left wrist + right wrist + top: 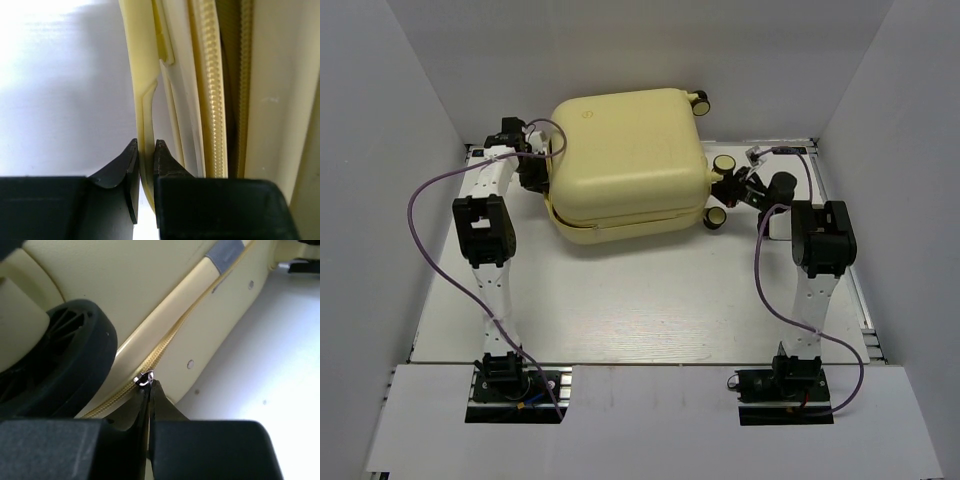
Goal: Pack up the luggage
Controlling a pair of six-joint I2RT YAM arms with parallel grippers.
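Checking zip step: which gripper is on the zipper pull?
The right gripper, shut on the metal zipper pull; the left gripper pinches the rim of the luggage.

You have the suitcase (625,165) lying flat on the far half of the tabletop (640,300), roughly centred from left to right. Your left end effector (146,150) sits against its left side, with one finger on each side of the shell's thin rim (145,100). Your right end effector (148,385) sits at its right side, between two wheels (724,164), and pinches the zipper pull (145,378). A third wheel stands at the far right corner.
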